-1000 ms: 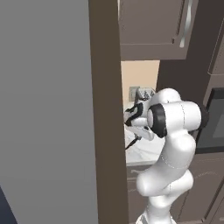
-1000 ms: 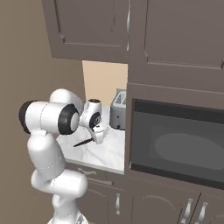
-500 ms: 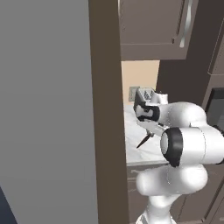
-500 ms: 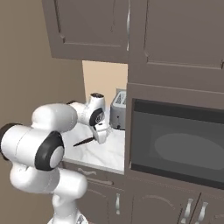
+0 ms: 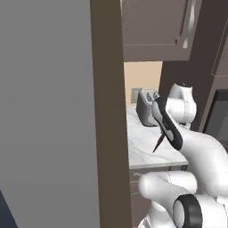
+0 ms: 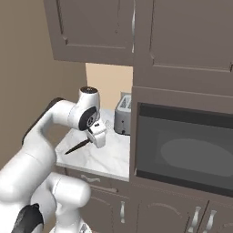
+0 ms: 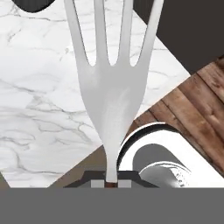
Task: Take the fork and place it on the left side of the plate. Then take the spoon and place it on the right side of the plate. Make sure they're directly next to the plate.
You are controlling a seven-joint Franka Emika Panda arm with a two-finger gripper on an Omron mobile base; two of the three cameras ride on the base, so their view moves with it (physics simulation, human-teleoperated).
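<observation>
The gripper (image 7: 112,183) is clamped tight on the fork (image 7: 113,83), holding it by the narrow neck just below the head. In the hand view the pale head rises straight out from between the jaws, its 4 tines running up and out past the top edge, so their ends are cut off.

Behind the fork in that view lie the white marbled counter (image 7: 39,105), a strip of wood floor (image 7: 197,113) past its edge, and a dark rounded shape at the top left corner that is too cropped to name.

In the right base view the gripper (image 6: 101,133) hangs in the air over the counter (image 6: 107,157), above its left part, and the fork (image 6: 78,146) shows as a dark slim handle slanting down and to the left from it, clear of the marble. The tines are too small to make out there. A toaster (image 6: 122,114) stands at the counter's back edge, beside a dark microwave (image 6: 186,152).

In the left base view the arm's own links cover the gripper; the fork (image 5: 158,142) shows as a thin dark sliver over the counter (image 5: 142,144), in front of the toaster (image 5: 145,106).
</observation>
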